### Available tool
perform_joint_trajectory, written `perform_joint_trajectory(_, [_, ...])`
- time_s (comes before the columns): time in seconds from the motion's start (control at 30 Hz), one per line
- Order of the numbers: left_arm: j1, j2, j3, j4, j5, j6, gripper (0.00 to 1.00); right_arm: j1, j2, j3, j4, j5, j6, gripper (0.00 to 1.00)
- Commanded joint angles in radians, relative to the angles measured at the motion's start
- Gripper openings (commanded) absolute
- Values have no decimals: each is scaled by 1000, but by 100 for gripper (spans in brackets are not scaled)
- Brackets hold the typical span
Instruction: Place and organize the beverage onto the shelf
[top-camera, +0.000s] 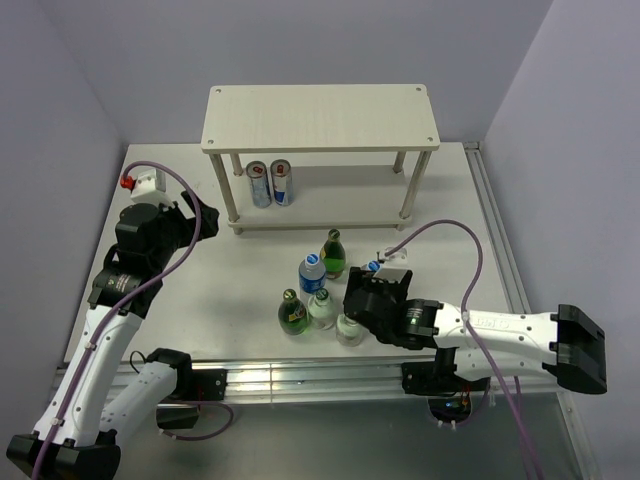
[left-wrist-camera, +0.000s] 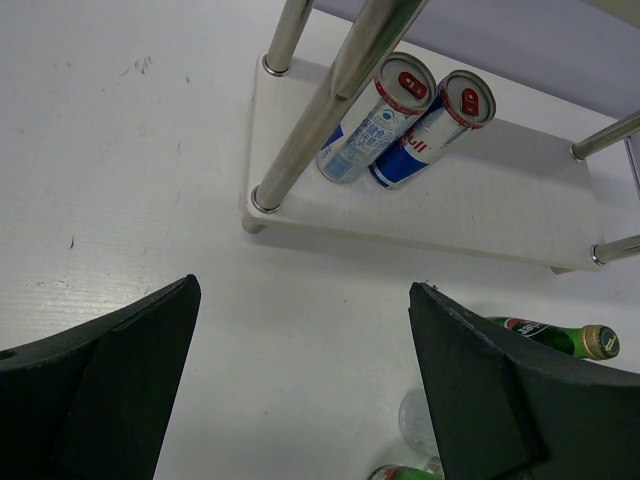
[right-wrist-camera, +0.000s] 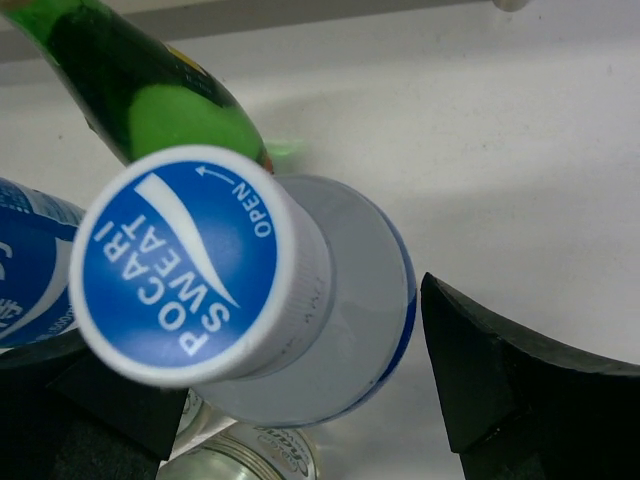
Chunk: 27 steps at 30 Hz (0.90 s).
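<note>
Bottle (right-wrist-camera: 180, 265) with the blue Pocari Sweat cap stands upright between the parted fingers of the right gripper (right-wrist-camera: 270, 345), its long axis vertical, not clamped. The shelf (top-camera: 320, 115) stands farther back, away from the arm bases.

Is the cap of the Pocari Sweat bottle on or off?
On. The blue cap sits on the bottle neck in the right wrist view.
</note>
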Motion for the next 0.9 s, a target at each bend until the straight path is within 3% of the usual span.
perform_joint_trajectory(0.0, [-4, -7, 7, 11, -10, 11, 92, -2, 37, -17, 61, 32, 38, 91])
perform_joint_trajectory(0.1, [-4, -10, 7, 11, -8, 12, 91, -2, 60, -26, 86, 69, 43, 78])
perform_joint_trajectory(0.3, [-4, -12, 5, 11, -5, 14, 91, -3, 77, -31, 124, 132, 29, 39])
perform_joint_trajectory(0.33, [-4, -12, 7, 11, -5, 12, 91, -2, 75, -23, 106, 144, 29, 20])
perform_joint_trajectory(0.37, [-4, -12, 7, 11, -5, 12, 91, -2, 72, 0, 88, 153, 31, 9])
perform_joint_trajectory(0.43, [-3, -13, 5, 11, -3, 12, 91, -2, 55, 35, 23, 165, 22, 0])
perform_joint_trajectory(0.57, [-4, -15, 7, 9, -3, 15, 91, 0, 0, 237, -104, 222, -72, 0])
perform_joint_trajectory(0.73, [-4, -4, 11, 6, -11, 14, 92, -14, -83, 500, -37, 236, -464, 0])
perform_joint_trajectory(0.87, [-4, 5, 14, 0, -11, 15, 92, -88, -3, 826, -26, 166, -681, 0])
